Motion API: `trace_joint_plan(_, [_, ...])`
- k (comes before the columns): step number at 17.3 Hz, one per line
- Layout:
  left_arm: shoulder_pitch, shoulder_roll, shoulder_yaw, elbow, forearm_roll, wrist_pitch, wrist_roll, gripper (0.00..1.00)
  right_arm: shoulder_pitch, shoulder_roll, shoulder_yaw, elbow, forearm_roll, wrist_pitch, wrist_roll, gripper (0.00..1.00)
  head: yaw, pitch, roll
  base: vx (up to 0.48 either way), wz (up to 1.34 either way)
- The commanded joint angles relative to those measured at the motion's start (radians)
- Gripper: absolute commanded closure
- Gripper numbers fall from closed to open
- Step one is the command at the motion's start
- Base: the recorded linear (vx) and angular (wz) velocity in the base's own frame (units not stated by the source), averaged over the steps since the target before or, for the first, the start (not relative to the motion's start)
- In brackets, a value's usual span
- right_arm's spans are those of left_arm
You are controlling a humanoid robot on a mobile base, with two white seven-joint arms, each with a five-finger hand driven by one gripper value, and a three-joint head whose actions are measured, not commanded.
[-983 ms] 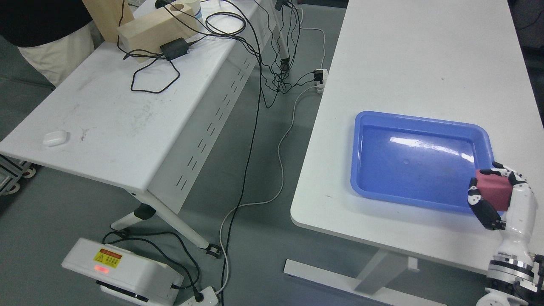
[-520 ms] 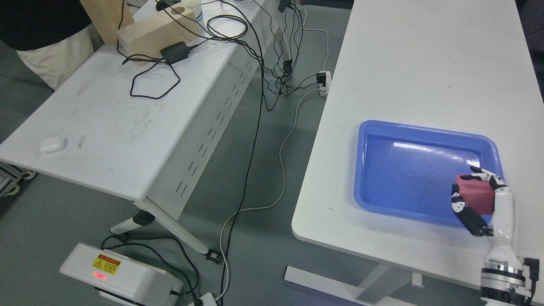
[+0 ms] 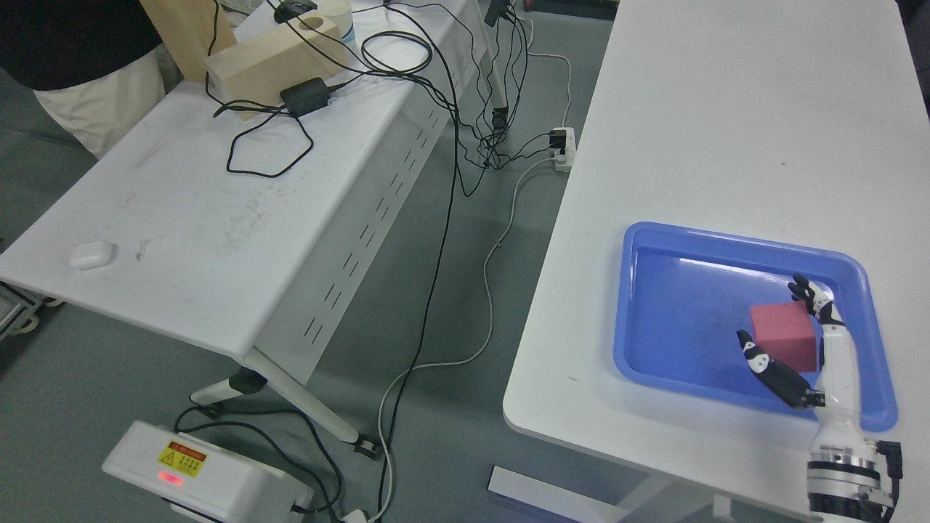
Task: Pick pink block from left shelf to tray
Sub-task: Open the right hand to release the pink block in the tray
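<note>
The pink block (image 3: 783,335) lies inside the blue tray (image 3: 657,247), toward its right side, on the white table (image 3: 726,109). My right hand (image 3: 770,309) comes up from the lower right and brackets the block. Its thumb (image 3: 759,359) runs along the block's lower left edge. The fingers (image 3: 812,294) are spread at the block's upper right corner, and the hand looks open around it. No shelf shows in this view.
A second white table (image 3: 189,203) at the left carries a wooden block (image 3: 272,54), a black adapter (image 3: 305,93), cables and a white case (image 3: 91,254). A person (image 3: 73,43) stands at its far end. Cables and a white box (image 3: 203,472) lie on the floor between the tables.
My right hand carried the pink block leftward from the tray's right rim to over its floor. The fingers have spread wider around it. The camera view also shifted slightly.
</note>
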Motion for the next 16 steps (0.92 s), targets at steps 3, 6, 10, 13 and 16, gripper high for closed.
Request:
trace_joint_plan(3, [0.009,0.017,0.0,0.0,-0.002,0.0,0.001,0.0,0.004,-0.017,-0.038,-0.043,-0.168,0.0,0.011,0.0,0.0,0.0,0.0,0.013,0.06])
trace_joint_plan(6, [0.009,0.017,0.0,0.0,-0.002,0.002,0.001,0.0,0.004,-0.017,-0.066,-0.043,-0.22,-0.006,-0.003,0.0,0.0,0.0,0.0,-0.014,-0.05])
trace_joint_plan(10, [0.009,0.017,0.0,0.0,-0.002,0.0,0.001,0.0,0.004,-0.017,-0.086,-0.042,-0.357,0.003,-0.001,0.0,0.0,0.0,0.0,-0.001,0.01])
trace_joint_plan(13, [0.009,0.017,0.0,0.0,-0.002,0.0,0.001,0.0,0.007,-0.017,-0.099,-0.04,-0.358,0.006,-0.001,0.0,0.0,0.0,0.0,0.003,0.0])
trace_joint_plan(16, [0.009,0.017,0.0,0.0,-0.002,0.0,0.001,0.0,0.014,-0.017,-0.107,-0.042,-0.367,0.018,-0.001,0.0,0.0,0.0,0.0,-0.007,-0.01])
